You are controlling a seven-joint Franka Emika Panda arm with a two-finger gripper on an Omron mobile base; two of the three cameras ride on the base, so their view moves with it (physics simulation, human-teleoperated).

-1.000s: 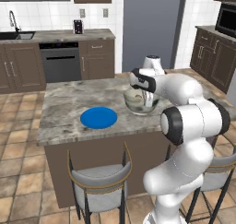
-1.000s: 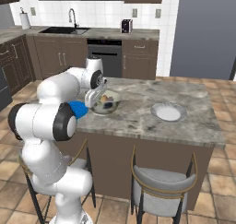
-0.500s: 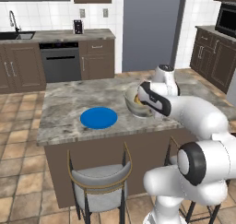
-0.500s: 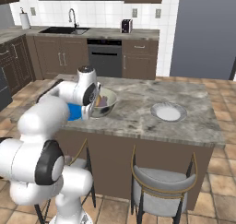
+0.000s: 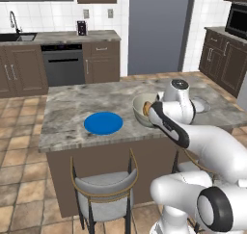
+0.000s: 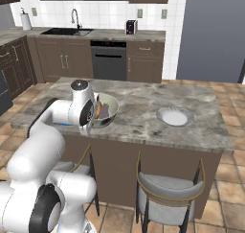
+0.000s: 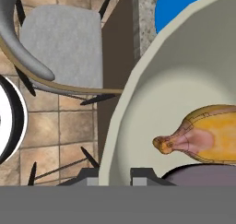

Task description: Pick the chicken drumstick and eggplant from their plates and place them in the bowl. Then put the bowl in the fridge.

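My gripper [image 7: 115,174] is open, its fingers astride the rim of the pale grey-green bowl [image 7: 138,103], which stands upright on the island counter. Inside it lie the golden chicken drumstick [image 7: 207,135] and the purple eggplant [image 7: 203,176]. From the sides, the bowl [image 5: 143,109] [image 6: 106,110] stands near the counter's front edge with the gripper [image 5: 150,108] [image 6: 93,113] at its rim. The blue plate [image 5: 103,123] [image 7: 177,8] lies bare beside it. A pale plate [image 6: 175,116] sits bare further along the counter. The slate-blue fridge [image 5: 157,31] [image 6: 213,33] stands behind, doors closed.
Grey-seated stools [image 5: 103,189] [image 6: 167,193] [image 7: 60,43] stand against the island's front. Dark cabinets, a sink and an oven [image 6: 110,59] line the back wall. Tiled floor surrounds the island [image 5: 72,103].
The bowl has shifted a little towards the counter's front edge, still upright on the counter. My arm's elbow has swung out and downward.
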